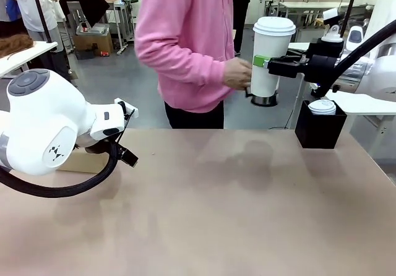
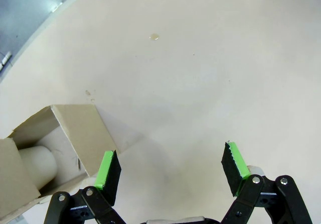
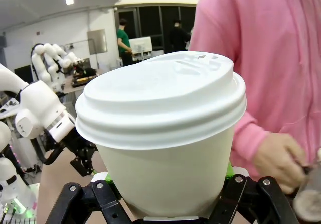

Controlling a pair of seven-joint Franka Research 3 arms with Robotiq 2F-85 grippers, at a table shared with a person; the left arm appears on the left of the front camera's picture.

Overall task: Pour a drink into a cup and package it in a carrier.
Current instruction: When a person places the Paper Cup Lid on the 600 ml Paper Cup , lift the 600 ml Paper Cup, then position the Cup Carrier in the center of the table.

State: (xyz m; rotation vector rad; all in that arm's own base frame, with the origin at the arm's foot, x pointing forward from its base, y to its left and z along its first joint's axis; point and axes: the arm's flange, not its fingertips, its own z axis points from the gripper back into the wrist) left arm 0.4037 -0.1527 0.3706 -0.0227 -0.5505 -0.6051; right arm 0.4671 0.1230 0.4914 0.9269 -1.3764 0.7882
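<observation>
Counting up: one held cup (image 1: 271,53), one carrier (image 2: 75,128), one black box (image 1: 318,133) and two grippers. The cup is tall, tapered plain white paper, capped with a white domed lid. The right gripper (image 1: 267,62) is clamped around its middle and holds it upright in the air past the far edge of the table (image 1: 216,195), just beside a person's hand (image 1: 237,73). The left gripper (image 2: 170,156) is spread wide and holds nothing, with the brown cardboard carrier beside one finger.

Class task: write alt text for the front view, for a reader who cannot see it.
The right gripper holds a lidded white cup in the air at the table's far side, a person's hand beside it. The left arm sits low at left; a black box stands at right.
</observation>
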